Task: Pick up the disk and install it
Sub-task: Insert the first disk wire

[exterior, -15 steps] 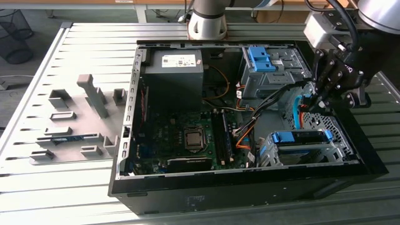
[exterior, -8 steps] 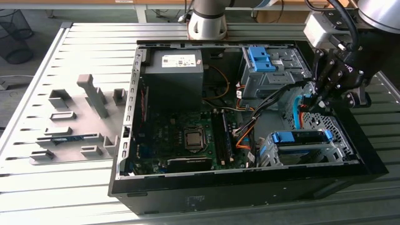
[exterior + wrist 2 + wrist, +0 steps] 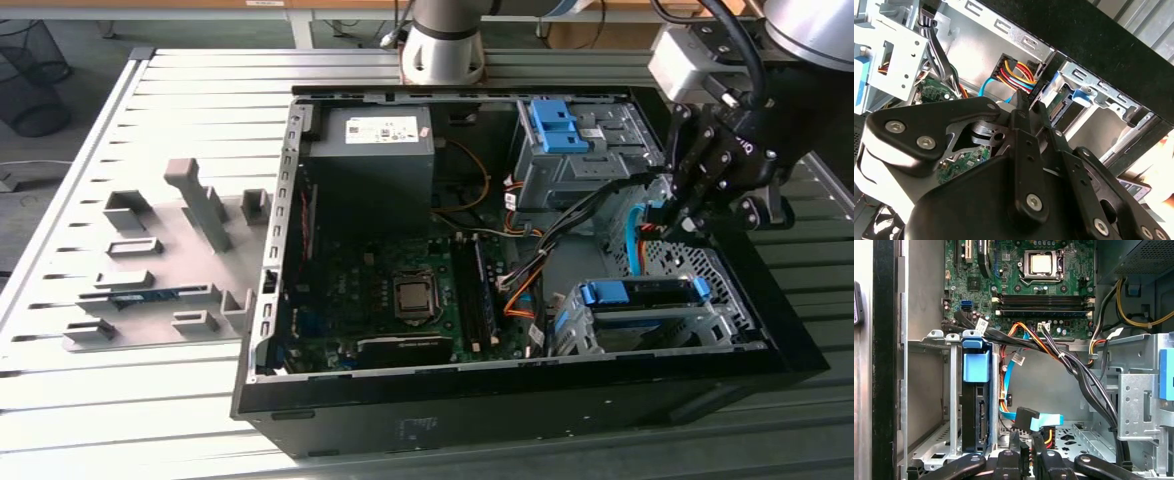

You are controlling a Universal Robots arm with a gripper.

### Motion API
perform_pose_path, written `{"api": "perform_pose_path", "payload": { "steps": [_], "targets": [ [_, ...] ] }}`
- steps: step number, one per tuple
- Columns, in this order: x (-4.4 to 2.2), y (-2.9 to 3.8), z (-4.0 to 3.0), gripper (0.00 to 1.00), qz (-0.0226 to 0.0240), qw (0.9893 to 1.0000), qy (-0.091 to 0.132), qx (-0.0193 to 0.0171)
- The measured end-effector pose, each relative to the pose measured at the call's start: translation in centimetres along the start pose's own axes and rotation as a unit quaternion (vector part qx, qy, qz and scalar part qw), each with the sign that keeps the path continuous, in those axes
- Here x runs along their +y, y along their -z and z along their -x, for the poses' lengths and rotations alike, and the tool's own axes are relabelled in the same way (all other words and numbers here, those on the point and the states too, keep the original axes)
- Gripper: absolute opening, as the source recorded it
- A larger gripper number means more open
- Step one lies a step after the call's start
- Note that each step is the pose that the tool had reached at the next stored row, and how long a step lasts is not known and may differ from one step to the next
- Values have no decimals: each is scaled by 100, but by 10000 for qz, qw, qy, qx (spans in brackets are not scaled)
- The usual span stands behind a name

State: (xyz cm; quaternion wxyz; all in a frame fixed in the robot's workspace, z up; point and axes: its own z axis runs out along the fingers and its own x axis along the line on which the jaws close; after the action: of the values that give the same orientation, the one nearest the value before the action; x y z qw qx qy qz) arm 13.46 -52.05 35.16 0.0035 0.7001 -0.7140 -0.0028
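The black end effector (image 3: 705,205) hangs at the right of the exterior view, inside the open black computer case (image 3: 534,400), above the silver metal drive cage (image 3: 721,290). Its fingers look nearly closed, with nothing visibly between them. The disk, a flat drive edged by a bright blue plastic bracket (image 3: 976,395), sits upright in the cage, at lower left in the first wrist view.

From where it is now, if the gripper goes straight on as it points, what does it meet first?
Most likely the blue cable plug, just ahead of the gripper in the first wrist view; depth is unclear, so it might pass it and reach the case floor.
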Motion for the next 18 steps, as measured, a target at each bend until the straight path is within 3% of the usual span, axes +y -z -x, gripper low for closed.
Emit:
{"api": "perform_pose_path", "payload": {
  "steps": [8,10,18],
  "targets": [
    [-6,-23,0,24,0,10000,59,11],
    [-6,-24,0,17,0,10000,60,14],
    [17,-24,-3,17,-9,10000,61,36]
  ]
}}
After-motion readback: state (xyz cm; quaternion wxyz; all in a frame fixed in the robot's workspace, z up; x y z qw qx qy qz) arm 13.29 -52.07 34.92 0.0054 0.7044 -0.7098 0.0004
